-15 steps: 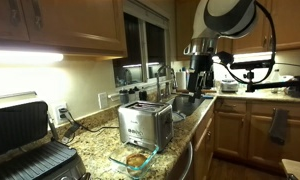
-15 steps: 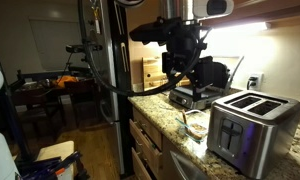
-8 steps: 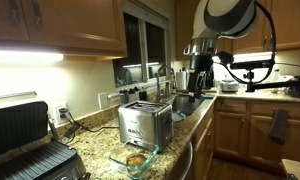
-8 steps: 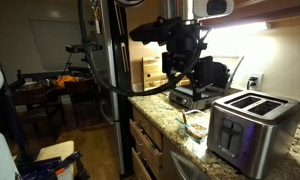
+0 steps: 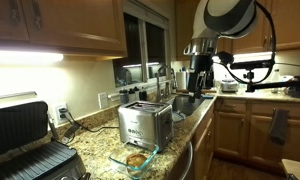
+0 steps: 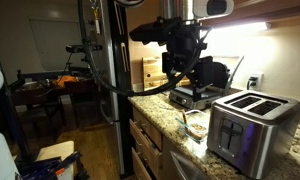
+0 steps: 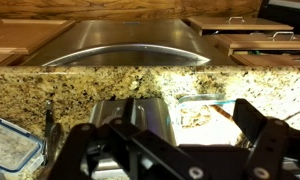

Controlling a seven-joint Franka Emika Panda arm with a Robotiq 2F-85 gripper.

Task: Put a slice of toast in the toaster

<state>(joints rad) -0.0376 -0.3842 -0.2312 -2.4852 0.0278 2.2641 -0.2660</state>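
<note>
The brushed-steel toaster stands on the granite counter and shows in both exterior views. The golden-brown slice of toast lies in a clear glass dish on the counter in front of the toaster. In the wrist view the toast shows in its dish beside the toaster. My gripper hangs open and empty, high above the counter and well away from the toaster. It also shows in an exterior view and in the wrist view, fingers wide apart.
A black-and-silver contact grill stands at one end of the counter. A sink with a faucet lies beyond the toaster. A blue-rimmed container sits on the granite. Wooden cabinets hang above the counter.
</note>
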